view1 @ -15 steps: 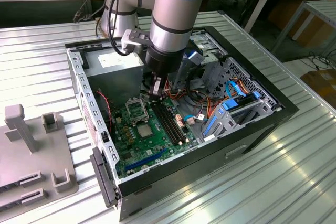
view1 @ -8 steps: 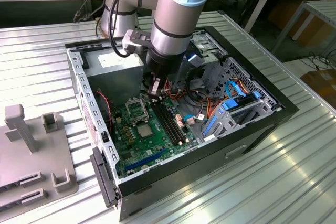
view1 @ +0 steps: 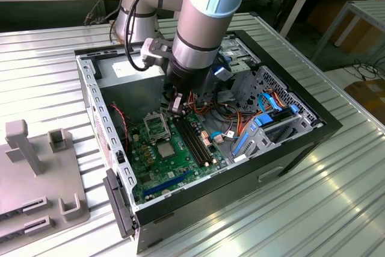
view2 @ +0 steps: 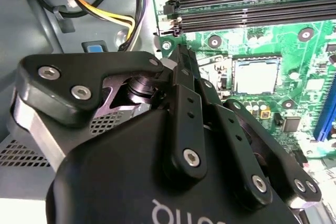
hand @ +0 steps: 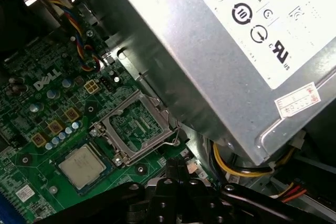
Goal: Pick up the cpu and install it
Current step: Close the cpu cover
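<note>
The cpu (view1: 166, 148) is a small silvery square lying flat in its socket on the green motherboard (view1: 153, 164) inside the open computer case. In both wrist views the cpu (view2: 255, 74) (hand: 81, 166) lies bare. Its hollow metal frame (hand: 137, 127) (view1: 154, 124) stands swung open beside it. My gripper (view1: 175, 109) hangs over the board near that frame, a short way from the cpu and above it. Its black fingers meet at the tip (view2: 179, 53) (hand: 177, 163) with nothing between them.
The grey power supply box (view1: 129, 70) (hand: 220, 51) stands close behind the gripper. Black memory slots (view1: 195, 139) (view2: 247, 3) run beside the socket. Coloured cables (view1: 231, 118) and a drive cage (view1: 271, 124) crowd the exterior view's right. A grey fixture (view1: 30, 167) sits on the table.
</note>
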Controlling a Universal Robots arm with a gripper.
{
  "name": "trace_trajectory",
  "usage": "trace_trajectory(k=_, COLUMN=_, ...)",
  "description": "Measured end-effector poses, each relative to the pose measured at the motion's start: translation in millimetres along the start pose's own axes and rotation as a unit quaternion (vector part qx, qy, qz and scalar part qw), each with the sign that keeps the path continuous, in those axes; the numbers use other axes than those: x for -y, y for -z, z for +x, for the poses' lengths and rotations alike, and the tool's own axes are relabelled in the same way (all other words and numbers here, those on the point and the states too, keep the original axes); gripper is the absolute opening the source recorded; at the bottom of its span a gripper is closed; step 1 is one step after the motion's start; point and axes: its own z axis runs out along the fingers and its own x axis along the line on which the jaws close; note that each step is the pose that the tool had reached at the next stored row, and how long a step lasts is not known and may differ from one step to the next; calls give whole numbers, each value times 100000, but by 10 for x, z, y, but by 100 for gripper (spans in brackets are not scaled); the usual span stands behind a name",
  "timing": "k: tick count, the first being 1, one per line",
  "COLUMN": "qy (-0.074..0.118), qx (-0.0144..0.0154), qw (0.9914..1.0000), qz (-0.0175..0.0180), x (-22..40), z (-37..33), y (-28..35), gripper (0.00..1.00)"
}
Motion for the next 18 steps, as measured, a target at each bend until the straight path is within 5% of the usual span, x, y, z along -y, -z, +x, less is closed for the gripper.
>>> trace_trajectory(k=10, qy=-689, qx=2378, qw=99954, qz=-1759, x=6, z=8, y=-92, gripper=11)
trace_trajectory(k=14, qy=-1055, qx=2612, qw=99943, qz=-1886, x=10, z=15, y=-158, gripper=11)
trace_trajectory(k=18, qy=-3368, qx=2893, qw=99887, qz=-1696, x=11, z=21, y=-211, gripper=11)
